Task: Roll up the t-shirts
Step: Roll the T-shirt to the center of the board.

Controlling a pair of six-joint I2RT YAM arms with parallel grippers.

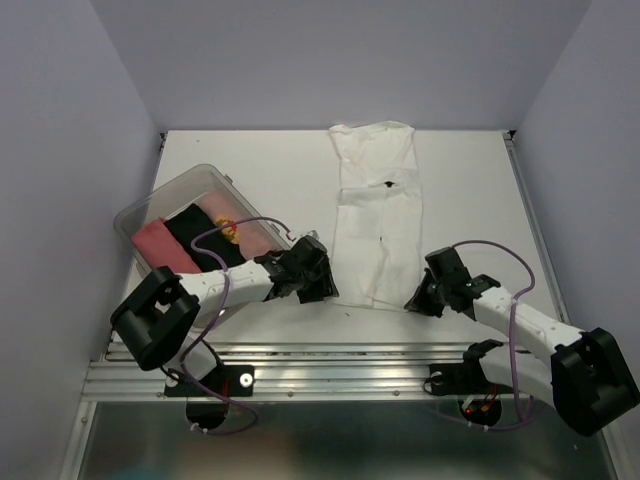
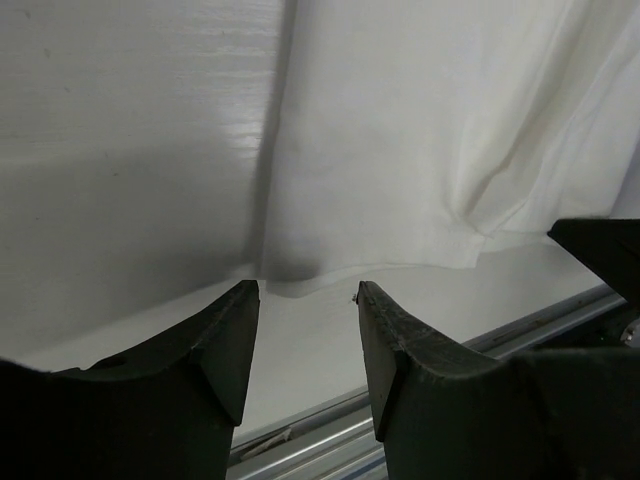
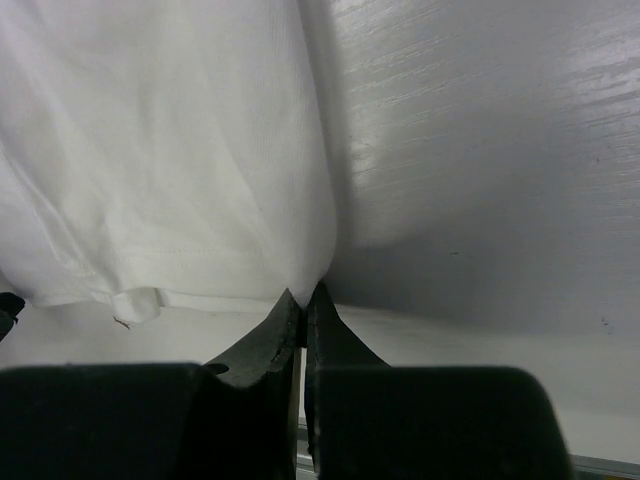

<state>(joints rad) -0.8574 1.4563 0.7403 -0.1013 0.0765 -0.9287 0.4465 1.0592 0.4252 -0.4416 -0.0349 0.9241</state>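
Top external: tub (image 1: 160,191) holds pink shirt (image 1: 160,245), black shirt (image 1: 195,232), perhaps printed shirt (image 1: 236,228).

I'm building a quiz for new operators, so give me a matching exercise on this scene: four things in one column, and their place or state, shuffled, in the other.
Column one:
1. white t-shirt
2. pink t-shirt
3. left gripper
4. right gripper

Column two:
A. shut on a hem corner
B. laid out on the table
C. jaws open
D. inside the clear tub

Pairs: 1-B, 2-D, 3-C, 4-A.
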